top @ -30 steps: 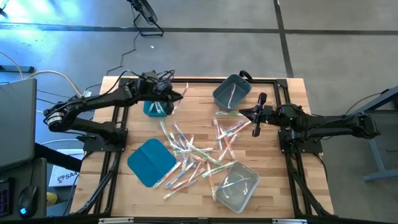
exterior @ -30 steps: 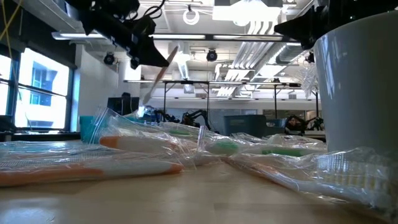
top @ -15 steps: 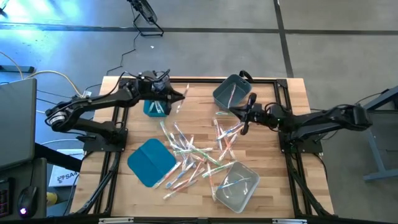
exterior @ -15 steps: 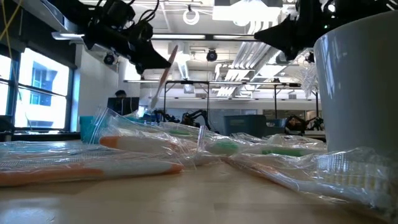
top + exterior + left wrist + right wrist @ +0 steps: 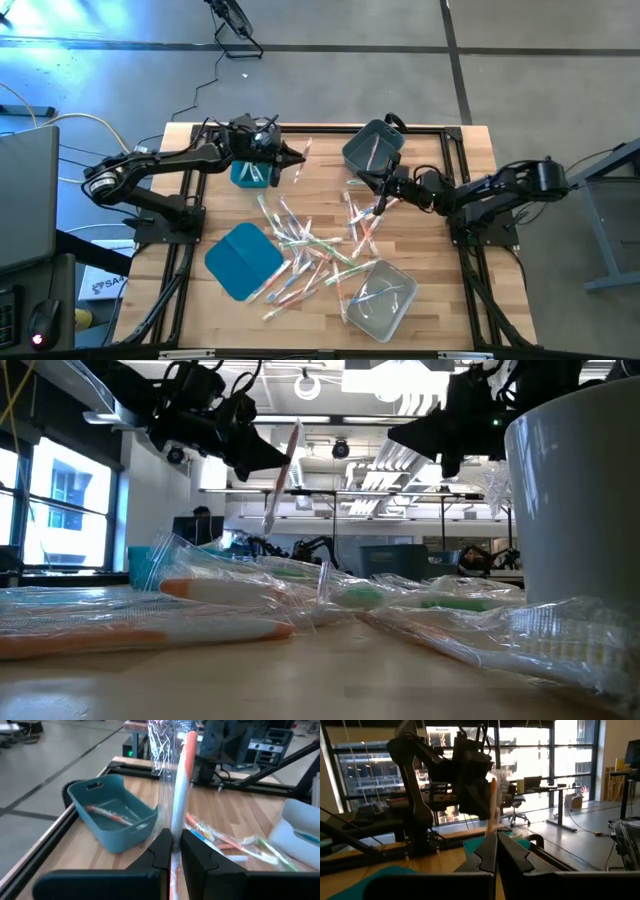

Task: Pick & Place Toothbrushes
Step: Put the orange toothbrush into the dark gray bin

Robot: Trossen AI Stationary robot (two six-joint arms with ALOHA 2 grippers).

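A: Toothbrushes [image 5: 305,245] mostly lie piled mid-table. Left gripper [image 5: 296,160], clenched on an orange wrapped toothbrush [image 5: 179,795], has edged off the teal bin [image 5: 248,174].

B: Right gripper [image 5: 379,206], closed and empty, has moved toward the left gripper, probably taking its toothbrush next.

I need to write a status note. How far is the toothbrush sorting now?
Done: a few toothbrushes lie in the teal bin, grey bin and clear bin. In hand: the left gripper holds a wrapped orange toothbrush above the table; the right gripper, shut and empty, is over the pile. Left: most of the pile.
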